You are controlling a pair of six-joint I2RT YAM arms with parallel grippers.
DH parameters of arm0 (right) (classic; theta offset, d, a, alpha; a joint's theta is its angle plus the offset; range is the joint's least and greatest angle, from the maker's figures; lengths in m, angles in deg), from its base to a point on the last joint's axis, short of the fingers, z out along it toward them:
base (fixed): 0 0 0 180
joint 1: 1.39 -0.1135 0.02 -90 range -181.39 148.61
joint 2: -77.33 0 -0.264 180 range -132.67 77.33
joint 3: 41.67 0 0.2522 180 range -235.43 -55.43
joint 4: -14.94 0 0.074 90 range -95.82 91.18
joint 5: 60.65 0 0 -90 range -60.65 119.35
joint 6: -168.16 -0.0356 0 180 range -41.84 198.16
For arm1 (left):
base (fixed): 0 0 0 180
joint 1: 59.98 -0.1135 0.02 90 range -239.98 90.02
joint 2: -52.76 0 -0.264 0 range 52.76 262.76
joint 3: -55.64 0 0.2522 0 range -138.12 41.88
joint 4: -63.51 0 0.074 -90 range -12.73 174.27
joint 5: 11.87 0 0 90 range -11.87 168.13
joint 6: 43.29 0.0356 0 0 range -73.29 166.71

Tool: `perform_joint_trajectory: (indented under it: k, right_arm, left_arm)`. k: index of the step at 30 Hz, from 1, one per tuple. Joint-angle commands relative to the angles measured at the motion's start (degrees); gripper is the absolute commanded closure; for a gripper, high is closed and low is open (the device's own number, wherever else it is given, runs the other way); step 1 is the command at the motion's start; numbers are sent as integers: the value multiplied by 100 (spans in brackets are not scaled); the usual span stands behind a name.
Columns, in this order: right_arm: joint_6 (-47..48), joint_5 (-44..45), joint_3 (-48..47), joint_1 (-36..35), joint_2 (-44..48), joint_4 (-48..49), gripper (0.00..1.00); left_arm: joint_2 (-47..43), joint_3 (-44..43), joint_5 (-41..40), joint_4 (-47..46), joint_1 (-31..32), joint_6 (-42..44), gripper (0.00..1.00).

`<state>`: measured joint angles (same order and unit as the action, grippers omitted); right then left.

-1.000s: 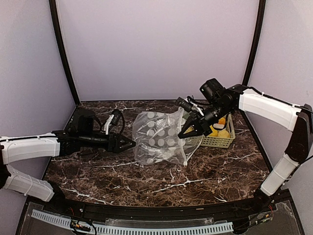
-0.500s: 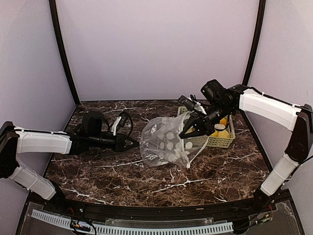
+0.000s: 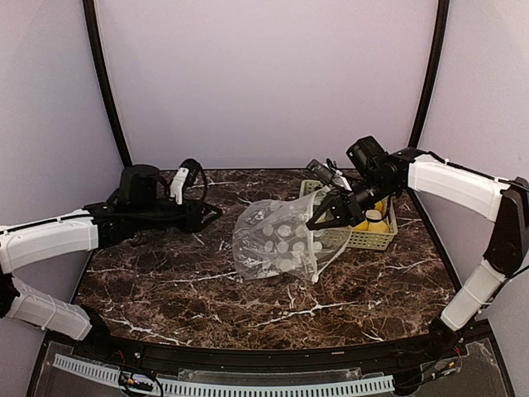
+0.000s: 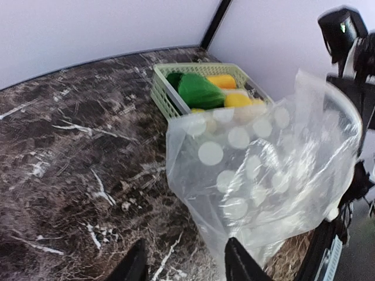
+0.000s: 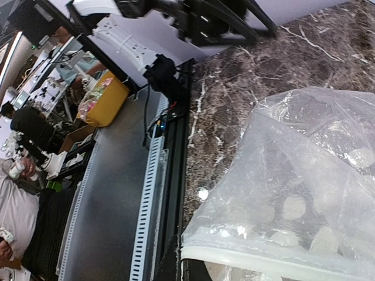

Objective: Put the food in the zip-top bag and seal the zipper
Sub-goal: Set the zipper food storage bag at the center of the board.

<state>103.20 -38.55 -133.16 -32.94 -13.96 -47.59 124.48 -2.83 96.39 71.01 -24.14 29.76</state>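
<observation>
The zip-top bag [image 3: 277,241], clear with white dots, stands slumped on the marble table in the middle. My right gripper [image 3: 319,218] is shut on its mouth edge at the upper right and holds that edge up. In the right wrist view the whitish zipper [image 5: 281,264] runs from my right gripper [image 5: 196,266] along the bag [image 5: 304,187]. My left gripper [image 3: 215,212] is open and empty, left of the bag and apart from it. Its wrist view shows the left gripper [image 4: 184,269], the bag [image 4: 263,170], and the food in the basket: green cabbage [image 4: 199,91], an orange piece [image 4: 221,80], a yellow piece [image 4: 237,99].
The light green slotted basket [image 3: 364,238] stands right of the bag, behind the right gripper, with yellow pieces [image 3: 376,225] showing. It also shows in the left wrist view [image 4: 161,88]. Purple walls enclose the table at the back and both sides.
My left gripper has drawn back from the bag, to the left and toward the back wall. The bag has slumped slightly to the right. My right gripper still holds its edge.
</observation>
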Motion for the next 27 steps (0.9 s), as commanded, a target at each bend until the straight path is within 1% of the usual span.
perform_joint_trajectory:
  k: [1,3,7,10,13,15,16,18,19,20,22,24,27]
  right_arm:
    - [-1523,1025,280,-12,102,1614,100]
    - [-1976,1124,249,-73,-86,2032,100]
    - [-2766,858,-105,-319,-668,2674,100]
    - [-3580,560,-362,-551,-1053,3641,100]
    - [-4486,469,-633,-644,-1474,4564,100]
    - [-4851,580,-893,-663,-1841,4770,99]
    - [-4823,681,-1037,-666,-2014,4665,92]
    - [-4552,910,-1410,-660,-2317,4133,76]
    - [-4296,978,-1597,-647,-2429,3752,70]
    - [-3996,1044,-1800,-617,-2501,3371,66]
    - [-3299,1336,-2127,-471,-2462,2637,61]
    - [-2698,1770,-2202,-221,-2271,2170,57]
    - [-1714,2107,-2297,325,-2012,1583,57]
  left_arm:
    - [-849,-686,-1184,1170,-33,497,48]
    - [-982,-821,-1185,1317,-25,495,45]
    - [-1072,-1032,-1255,1598,-24,496,44]
    - [-988,-1230,-1353,2054,-17,529,44]
    - [-891,-1414,-1480,2492,-15,472,44]
    - [-835,-1503,-1646,2697,-15,385,43]
    - [-800,-1536,-1711,2760,-11,381,42]
    - [-732,-1581,-1758,2914,3,372,42]
    - [-705,-1592,-1761,3002,27,358,41]
    - [-629,-1604,-1764,3036,37,345,41]
    - [-499,-1607,-1765,3103,83,327,41]
    - [-354,-1626,-1765,3120,163,354,41]
    - [-140,-1647,-1765,3108,237,476,41]
